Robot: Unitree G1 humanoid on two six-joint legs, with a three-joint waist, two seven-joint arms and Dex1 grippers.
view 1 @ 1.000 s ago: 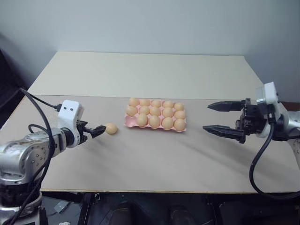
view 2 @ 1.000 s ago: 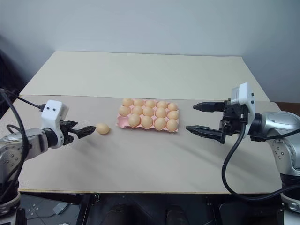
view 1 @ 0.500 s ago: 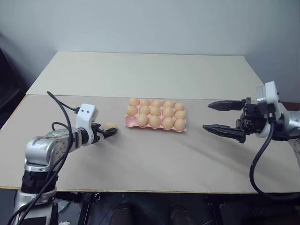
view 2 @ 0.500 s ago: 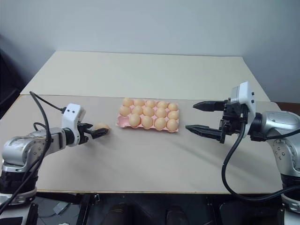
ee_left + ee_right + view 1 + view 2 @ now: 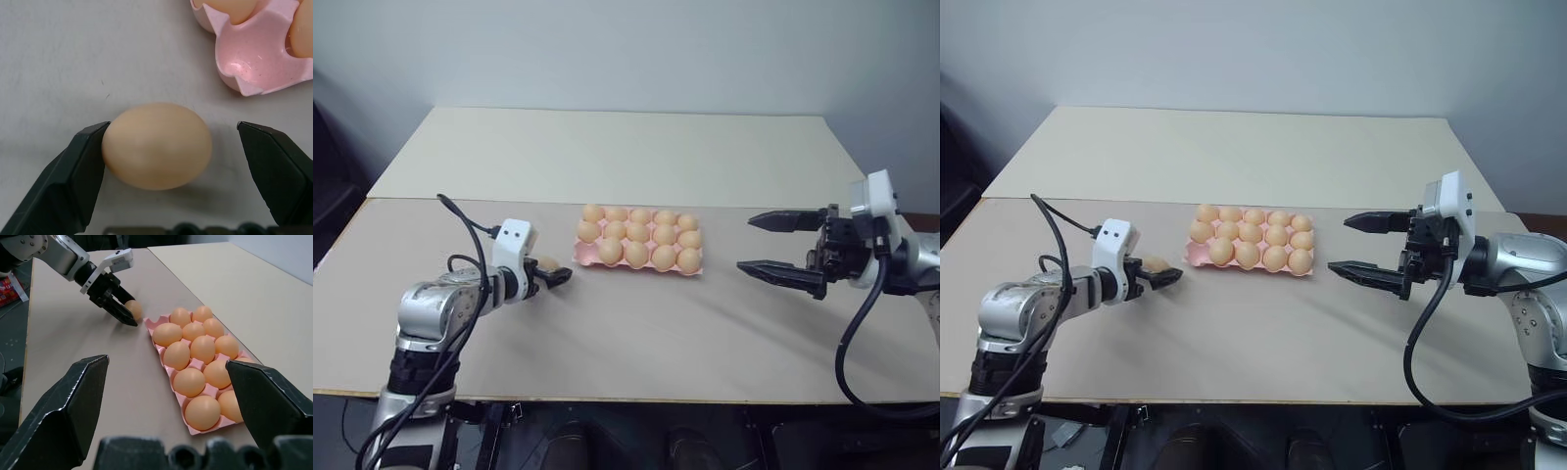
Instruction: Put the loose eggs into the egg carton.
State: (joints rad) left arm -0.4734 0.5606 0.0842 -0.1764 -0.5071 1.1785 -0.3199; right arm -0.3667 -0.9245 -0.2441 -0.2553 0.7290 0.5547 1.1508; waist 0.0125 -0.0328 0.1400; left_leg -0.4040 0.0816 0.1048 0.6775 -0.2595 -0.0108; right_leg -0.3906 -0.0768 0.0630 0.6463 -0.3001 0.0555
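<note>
One loose tan egg (image 5: 156, 145) lies on the table just left of the pink egg carton (image 5: 578, 258). My left gripper (image 5: 553, 275) is open and straddles it. In the left wrist view one finger (image 5: 83, 161) touches the egg's side and the other stands apart from it. The carton holds several eggs, and the corner cup (image 5: 249, 63) nearest the loose egg is empty. To the right of the carton, my right gripper (image 5: 747, 244) hangs above the table, open wide, with nothing between its fingers.
The tan table (image 5: 626, 333) has bare room in front of the carton and behind it. A seam (image 5: 460, 201) crosses the tabletop behind the carton. Black cables trail from both wrists.
My left gripper has moved right toward the carton and lower, from short of the egg to astride it. The egg and the right arm have stayed put.
</note>
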